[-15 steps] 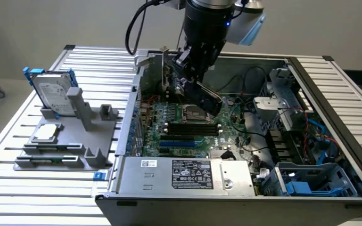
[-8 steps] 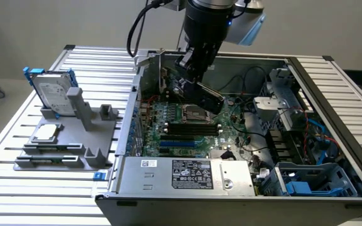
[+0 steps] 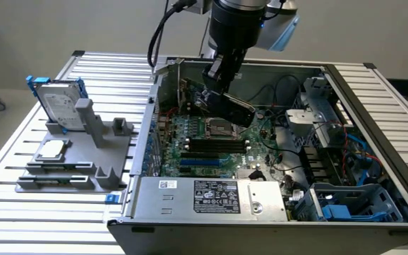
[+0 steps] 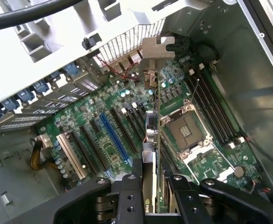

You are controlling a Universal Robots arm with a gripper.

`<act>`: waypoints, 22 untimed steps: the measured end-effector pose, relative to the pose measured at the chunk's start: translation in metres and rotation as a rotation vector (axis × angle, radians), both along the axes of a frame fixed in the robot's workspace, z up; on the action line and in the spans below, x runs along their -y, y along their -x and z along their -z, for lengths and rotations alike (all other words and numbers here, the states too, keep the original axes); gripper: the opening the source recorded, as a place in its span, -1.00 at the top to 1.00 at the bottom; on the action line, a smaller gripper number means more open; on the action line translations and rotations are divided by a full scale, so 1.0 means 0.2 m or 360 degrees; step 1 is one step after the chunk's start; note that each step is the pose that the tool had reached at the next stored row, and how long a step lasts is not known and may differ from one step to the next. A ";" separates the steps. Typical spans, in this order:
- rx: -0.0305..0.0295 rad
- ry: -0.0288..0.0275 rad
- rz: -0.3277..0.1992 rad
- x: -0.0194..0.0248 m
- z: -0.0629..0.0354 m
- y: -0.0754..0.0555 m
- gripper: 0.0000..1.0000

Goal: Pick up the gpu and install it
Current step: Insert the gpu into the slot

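Observation:
My gripper [image 3: 219,85] hangs inside the open computer case [image 3: 374,122], shut on the gpu [image 3: 234,109]. The card is tilted, lifted above the motherboard [image 3: 211,146] near the CPU socket [image 3: 217,127]. In the wrist view I see the gpu [image 4: 151,135] edge-on, clamped between the two black fingers [image 4: 136,179] of the gripper [image 4: 156,182]. Its metal bracket [image 4: 154,51] points toward the perforated rear wall of the case. The card hovers between the blue expansion slot [image 4: 112,135] and the CPU socket [image 4: 185,128], seated in no slot.
A silver hard drive with blue rails [image 3: 59,103] and a small square processor chip [image 3: 53,150] rest on a grey fixture [image 3: 76,164] at the exterior view's left. A power supply [image 3: 211,196], cables [image 3: 282,90] and a blue drive cage [image 3: 353,207] crowd the case.

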State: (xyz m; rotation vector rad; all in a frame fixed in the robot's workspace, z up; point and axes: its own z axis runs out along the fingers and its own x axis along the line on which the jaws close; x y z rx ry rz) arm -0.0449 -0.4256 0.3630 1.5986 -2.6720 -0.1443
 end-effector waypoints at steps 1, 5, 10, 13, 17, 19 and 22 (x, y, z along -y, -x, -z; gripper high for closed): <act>0.00000 0.00000 -0.0027 0.000 0.001 0.00 0.47; 0.00000 0.00000 -0.0138 0.000 0.006 0.00 0.47; -0.00001 0.00001 -0.0271 0.000 0.011 -0.01 0.47; 0.00000 0.00000 -0.0357 0.000 0.016 -0.01 0.47; 0.00004 -0.00042 -0.0473 0.000 0.026 -0.01 0.47; 0.00015 -0.00118 -0.0530 0.000 0.031 -0.01 0.47; 0.00039 -0.00262 -0.0602 0.001 0.045 -0.01 0.47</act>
